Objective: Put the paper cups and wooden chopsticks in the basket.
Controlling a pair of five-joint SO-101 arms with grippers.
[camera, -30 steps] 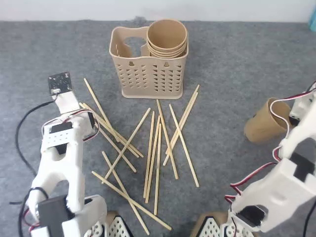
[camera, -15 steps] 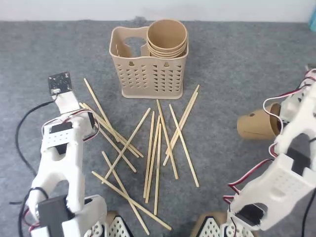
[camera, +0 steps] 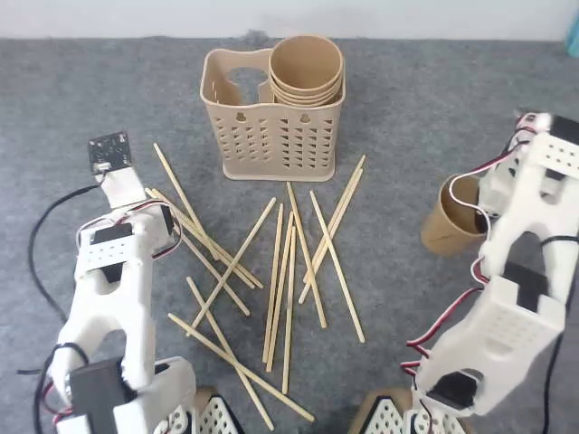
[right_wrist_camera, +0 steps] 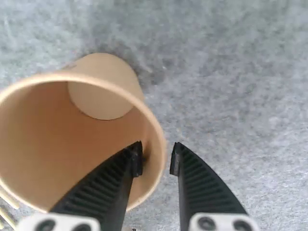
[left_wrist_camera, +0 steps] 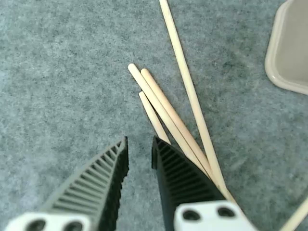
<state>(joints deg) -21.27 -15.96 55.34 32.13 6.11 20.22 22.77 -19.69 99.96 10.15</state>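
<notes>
Change: the right gripper (right_wrist_camera: 154, 151), open around the rim of a loose paper cup (camera: 445, 224) with one finger inside and one outside the wall, has not yet gripped it; the cup has gone from lying on its side to a tilted, mouth-up pose and shifted a little toward the middle of the desk (camera: 434, 108). The cup is now well apart from the basket (camera: 271, 136) and to its right in the high view. This likely means the gripper is about to close on the cup, and the carry to the basket has not begun. Left gripper (left_wrist_camera: 139, 142): fingers slightly parted, holding nothing, hovering over the ends of a few chopsticks (left_wrist_camera: 161, 103); its place has not changed over the last second. Count, paper cups: one between the right gripper's open fingers, plus a stack of cups (camera: 306, 65) already standing in the right side of the basket, with at least three rims showing. Count, chopsticks (camera: 306, 253): about fourteen, all loose on the desk in front of the basket, crossing one another so the tally is approximate; none seen inside the basket. Baskets: one.
</notes>
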